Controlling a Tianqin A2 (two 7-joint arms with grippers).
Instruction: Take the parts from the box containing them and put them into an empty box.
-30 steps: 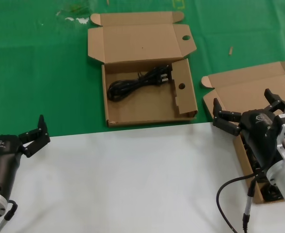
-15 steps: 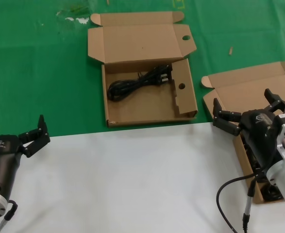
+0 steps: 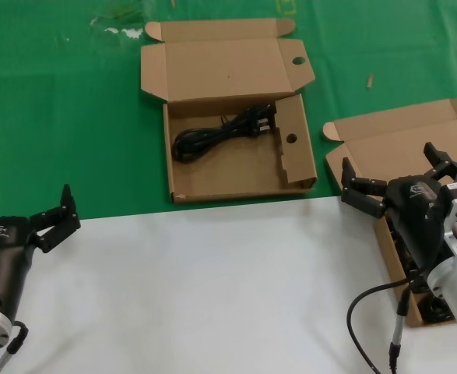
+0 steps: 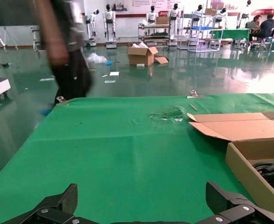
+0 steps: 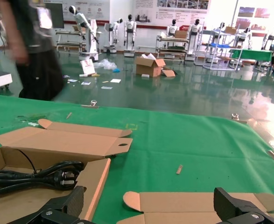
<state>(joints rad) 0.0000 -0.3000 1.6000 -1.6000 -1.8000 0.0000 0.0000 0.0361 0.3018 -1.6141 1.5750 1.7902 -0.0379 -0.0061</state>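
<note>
The wide box with round holes [image 3: 236,167] lies open at the back centre and holds one black coiled cable [image 3: 212,134]. This box [image 5: 87,179] and its cable [image 5: 38,175] also show in the right wrist view, and again as box [image 4: 249,165] and cable [image 4: 270,168] in the left wrist view. The plain-lidded box [image 3: 391,144] sits at the right; my right arm hides most of its inside, where only dark cable bits [image 3: 438,312] peek out. My right gripper [image 3: 399,178] hovers open over it, its lid [image 5: 197,205] below and beyond the jaws. My left gripper [image 3: 55,218] waits open at the near left.
A white sheet [image 3: 212,288] covers the near half of the table, and green cloth [image 3: 57,117] covers the far half. Small scraps [image 3: 370,80] lie on the cloth. A person [image 4: 64,46] walks past beyond the far edge of the table.
</note>
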